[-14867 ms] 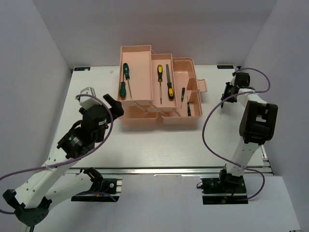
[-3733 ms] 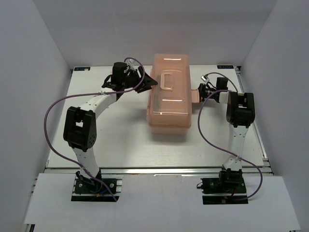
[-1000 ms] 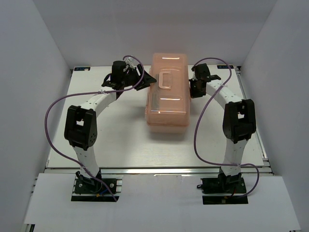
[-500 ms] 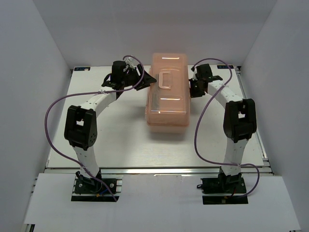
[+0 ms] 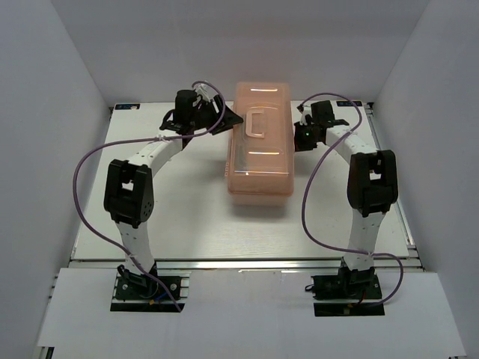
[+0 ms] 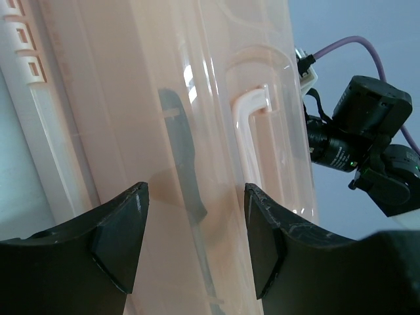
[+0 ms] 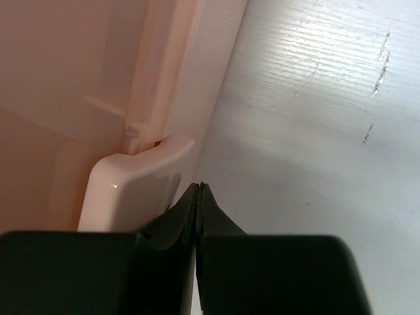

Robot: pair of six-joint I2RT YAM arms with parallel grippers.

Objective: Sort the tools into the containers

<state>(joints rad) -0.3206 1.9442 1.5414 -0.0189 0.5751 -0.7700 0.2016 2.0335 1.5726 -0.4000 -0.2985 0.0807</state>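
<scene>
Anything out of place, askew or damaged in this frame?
Nothing stands out. The pink toolbox sits closed and flat on the table, roughly square to its edges, with nothing spilled or loose around it.

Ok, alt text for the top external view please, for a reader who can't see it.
A closed salmon-pink toolbox sits at the middle of a white table, lid handle on top. The left gripper, jaws open, is at its left side; the right gripper, shut, is at its right side.
</scene>
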